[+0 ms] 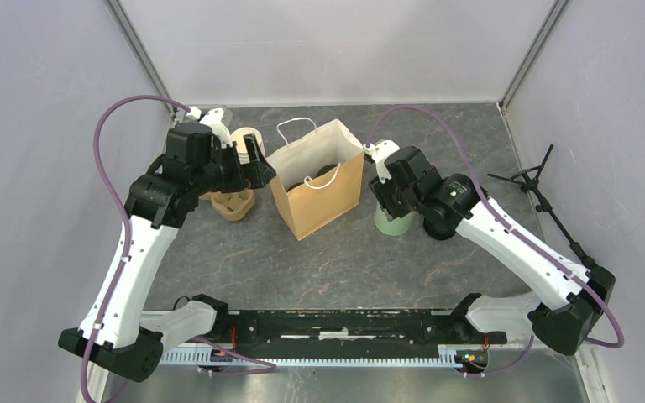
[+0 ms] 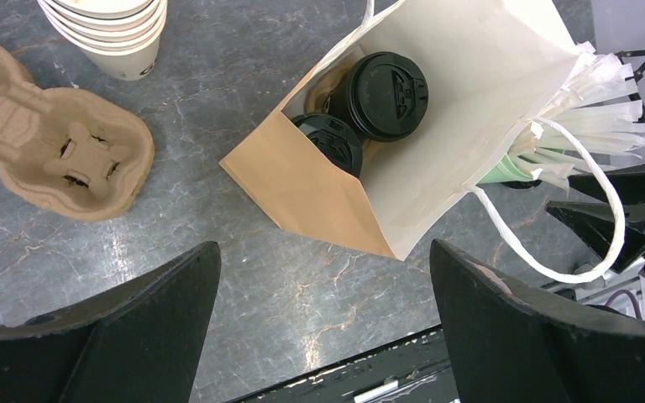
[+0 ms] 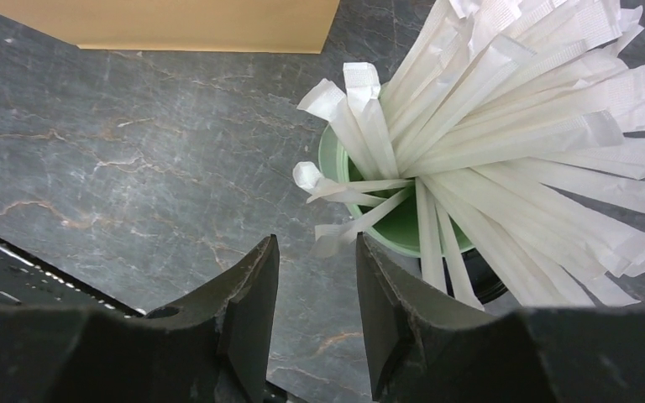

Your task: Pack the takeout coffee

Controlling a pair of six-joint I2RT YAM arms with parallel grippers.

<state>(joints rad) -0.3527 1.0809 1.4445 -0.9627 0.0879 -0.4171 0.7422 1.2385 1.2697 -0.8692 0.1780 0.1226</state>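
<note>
So the paper bag (image 1: 323, 197) sits in the middle of everything, with the lidded cups (image 2: 384, 94) down inside it, side by side. Off to its left there's the cup carrier (image 1: 233, 204), with the stack of lidless cups (image 1: 243, 138) just behind that. The cup of wrapped sticks (image 1: 393, 222) is just beside the bag on its right.

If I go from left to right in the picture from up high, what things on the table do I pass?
First the cardboard cup carrier → brown paper bag → green cup → thin black stand.
</note>
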